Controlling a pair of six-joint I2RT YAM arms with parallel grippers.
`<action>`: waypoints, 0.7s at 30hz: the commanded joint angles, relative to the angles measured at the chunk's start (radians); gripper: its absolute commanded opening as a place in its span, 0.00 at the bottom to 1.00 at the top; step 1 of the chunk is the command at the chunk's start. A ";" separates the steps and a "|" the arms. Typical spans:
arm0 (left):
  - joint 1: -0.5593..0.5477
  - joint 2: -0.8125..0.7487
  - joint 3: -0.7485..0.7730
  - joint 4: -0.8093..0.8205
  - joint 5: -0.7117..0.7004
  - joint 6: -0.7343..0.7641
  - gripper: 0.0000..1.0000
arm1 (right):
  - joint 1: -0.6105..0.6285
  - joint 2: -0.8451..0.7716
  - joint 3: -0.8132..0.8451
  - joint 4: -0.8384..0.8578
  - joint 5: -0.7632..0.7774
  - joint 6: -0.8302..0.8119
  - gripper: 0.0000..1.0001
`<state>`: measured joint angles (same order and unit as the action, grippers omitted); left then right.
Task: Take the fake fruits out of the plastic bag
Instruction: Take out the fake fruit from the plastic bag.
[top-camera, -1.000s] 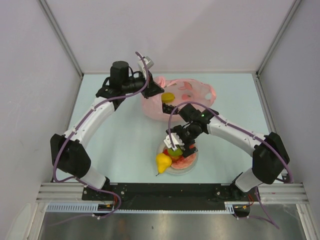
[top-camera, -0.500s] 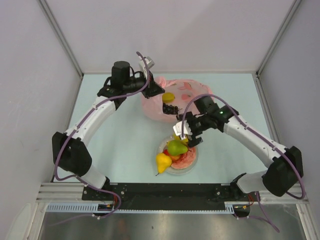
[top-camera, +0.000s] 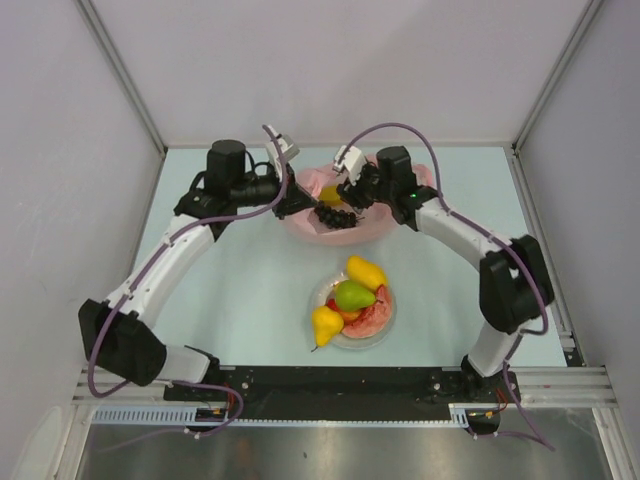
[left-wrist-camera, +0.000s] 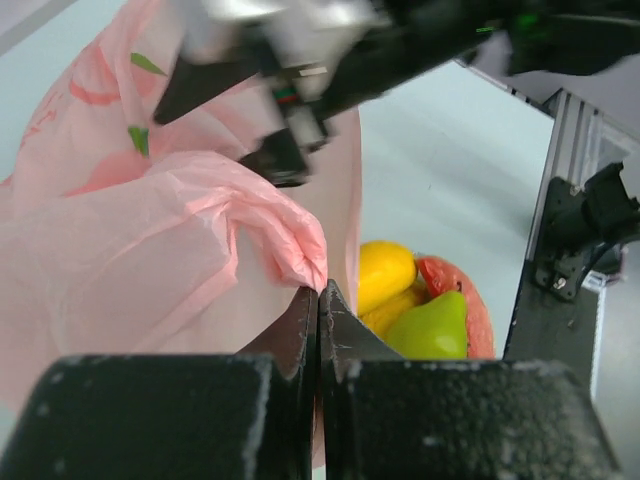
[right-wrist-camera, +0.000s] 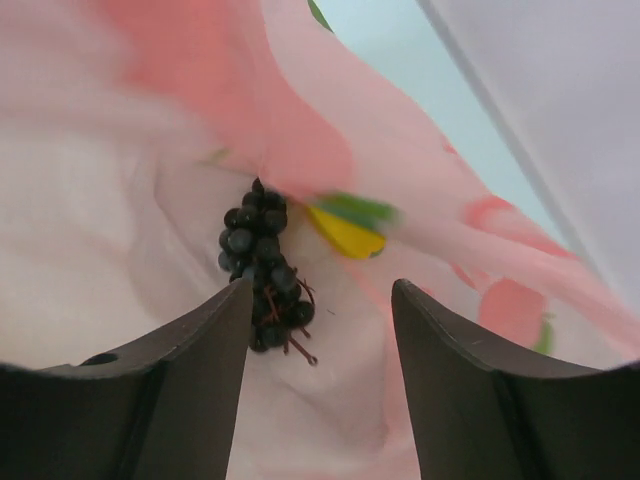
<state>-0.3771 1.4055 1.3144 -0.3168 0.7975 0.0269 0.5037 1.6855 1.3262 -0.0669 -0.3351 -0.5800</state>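
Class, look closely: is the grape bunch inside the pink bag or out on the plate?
Inside. The grape bunch lies in the bag, pink plastic all around it, away from the plate.

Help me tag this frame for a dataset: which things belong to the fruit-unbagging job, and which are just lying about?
Job: plastic bag, pinched by left end effector; grape bunch and yellow fruit inside it; right end effector, open over the grapes; yellow pear, green pear, mango piece, watermelon slice, already out.
Lying about: white plate holding those four; table.
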 joint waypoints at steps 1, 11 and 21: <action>0.009 -0.126 -0.033 -0.088 -0.001 0.155 0.00 | 0.045 0.150 0.120 0.098 0.110 0.152 0.65; 0.010 -0.160 -0.144 -0.096 -0.095 0.237 0.00 | 0.039 0.491 0.389 0.096 0.166 0.047 0.89; 0.010 -0.094 -0.127 -0.044 -0.107 0.188 0.00 | 0.022 0.729 0.651 -0.092 0.088 -0.096 0.78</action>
<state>-0.3717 1.3003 1.1706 -0.4084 0.6888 0.2184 0.5385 2.3642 1.8702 -0.0715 -0.2176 -0.6270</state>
